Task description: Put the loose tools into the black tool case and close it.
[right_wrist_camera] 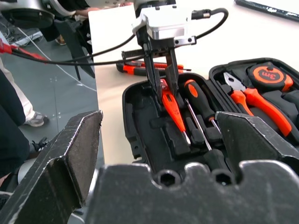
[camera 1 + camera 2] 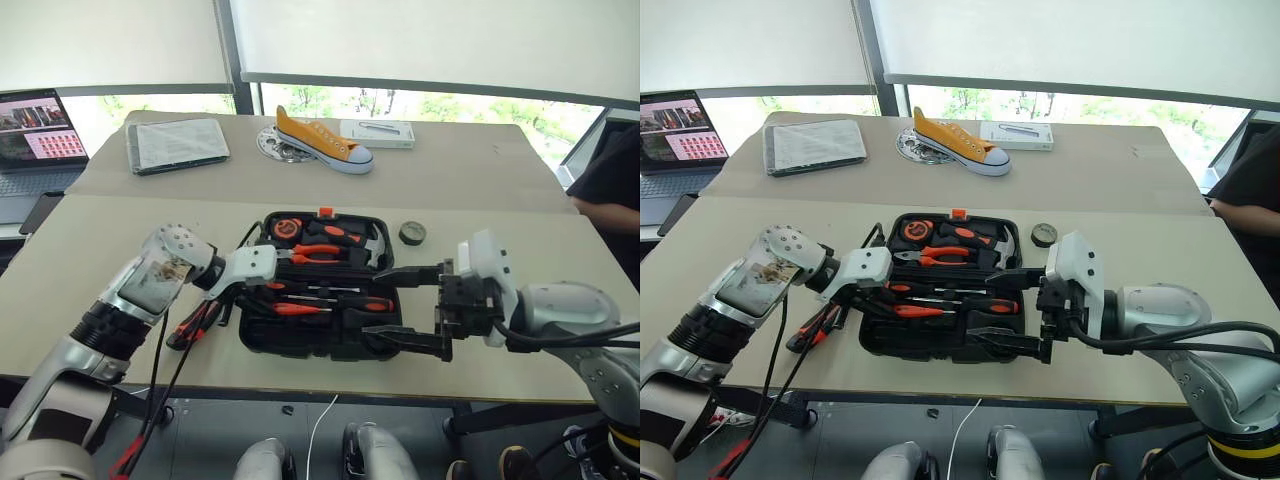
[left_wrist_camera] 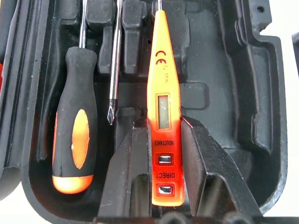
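The black tool case [image 2: 300,345] lies open on the table in front of me. My left gripper [image 3: 163,123] reaches into its near-left part, shut on the slim orange screwdriver [image 3: 163,88], which lies along a recess. Beside it in the case rest a black-and-orange-handled screwdriver [image 3: 74,135] and a thin steel shaft [image 3: 113,70]. My right gripper [image 2: 372,305] hovers open over the case's right side, holding nothing. More black-and-orange loose tools [image 2: 195,322] lie on the table left of the case. A small black tape roll [image 2: 412,233] sits by its far right corner.
Pliers [image 2: 320,252], a tape measure [image 2: 288,228] and a hammer [image 2: 365,240] fill the case's far half. Further back are a yellow sneaker [image 2: 320,140], a grey folder [image 2: 178,143], a white box [image 2: 378,132] and a laptop [image 2: 35,130]. A person [image 2: 610,180] sits at the right.
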